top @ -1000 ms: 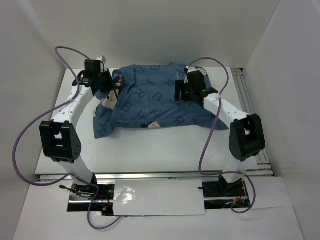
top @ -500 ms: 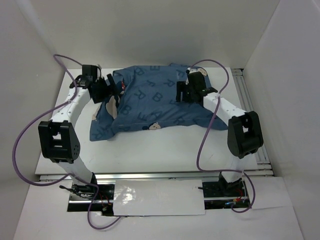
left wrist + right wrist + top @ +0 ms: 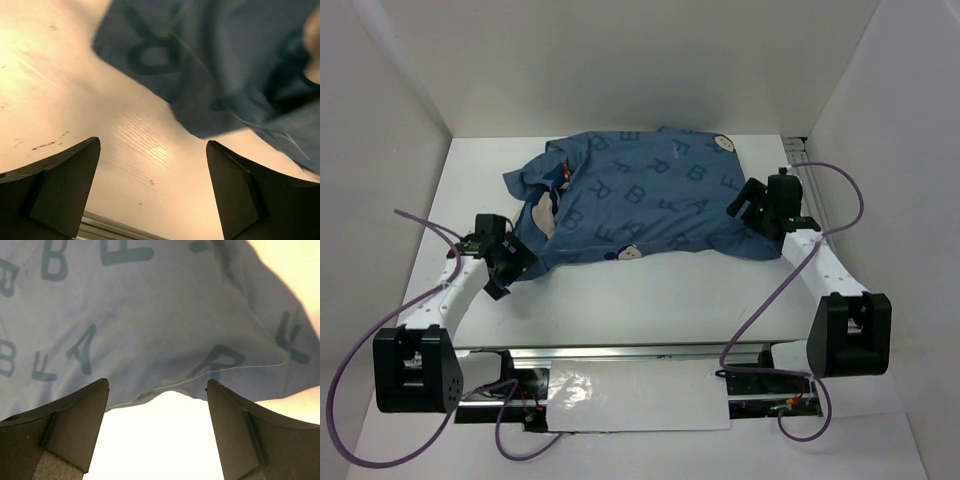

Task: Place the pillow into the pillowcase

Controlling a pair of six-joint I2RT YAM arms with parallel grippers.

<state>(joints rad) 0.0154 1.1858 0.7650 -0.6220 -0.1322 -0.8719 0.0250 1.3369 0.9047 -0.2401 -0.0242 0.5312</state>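
The blue pillowcase [image 3: 630,200] with dark letters and mouse faces lies bulging at the back middle of the white table [image 3: 620,300]. The pillow is hidden; no white cushion shows outside the cloth. My left gripper [image 3: 516,263] is open just off the case's near left corner and holds nothing. In the left wrist view, bare table lies between its fingers [image 3: 60,185] and the pillowcase [image 3: 225,65] is ahead of them. My right gripper [image 3: 744,202] is open at the case's right edge. Seen from the right wrist, the pillowcase hem [image 3: 150,315] lies beyond its fingertips [image 3: 80,420], untouched.
White walls close in the table on the left, back and right. A metal rail [image 3: 640,350] runs along the near edge and a slotted rail [image 3: 812,190] along the right side. Purple cables [image 3: 770,300] loop beside both arms.
My left gripper has opened, let go of the case's left edge and pulled back toward the near left. The right arm has swung off the cloth to its right edge, jaws widening.
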